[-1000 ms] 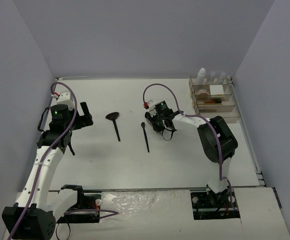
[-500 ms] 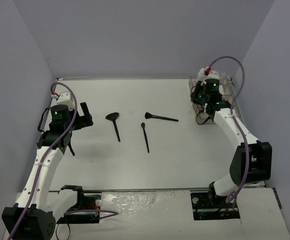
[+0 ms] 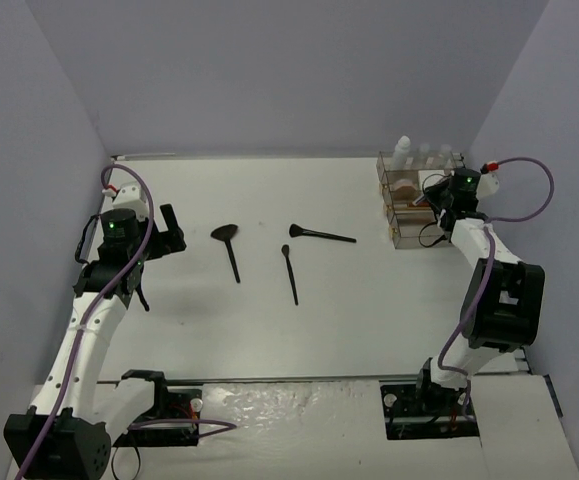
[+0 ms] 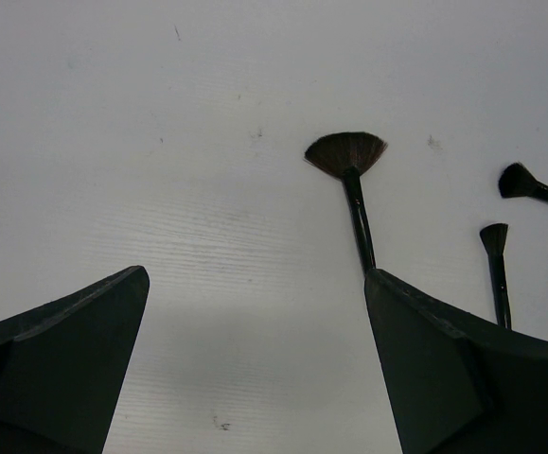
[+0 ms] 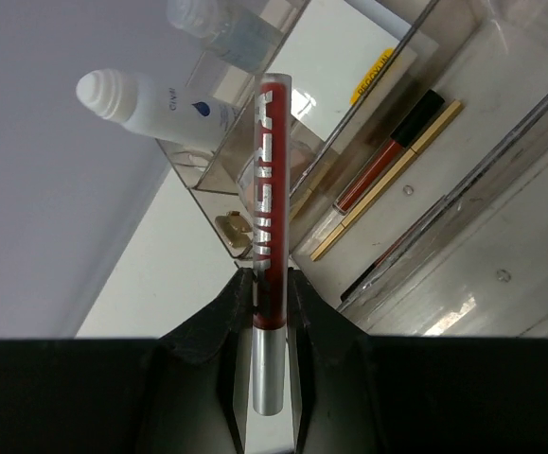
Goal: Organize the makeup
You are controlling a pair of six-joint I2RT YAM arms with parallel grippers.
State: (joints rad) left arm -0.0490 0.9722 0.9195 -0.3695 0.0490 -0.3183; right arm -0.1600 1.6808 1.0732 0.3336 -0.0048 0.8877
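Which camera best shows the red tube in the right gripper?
Right wrist: the red tube fills the centre, clamped in the right gripper. From the top it's too small to make out; the left wrist view misses it.

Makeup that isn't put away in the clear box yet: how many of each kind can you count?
Black brushes lying loose: 3 (fan brush, small brush, long brush)
Red tube held in the right pincer: 1
Total: 4
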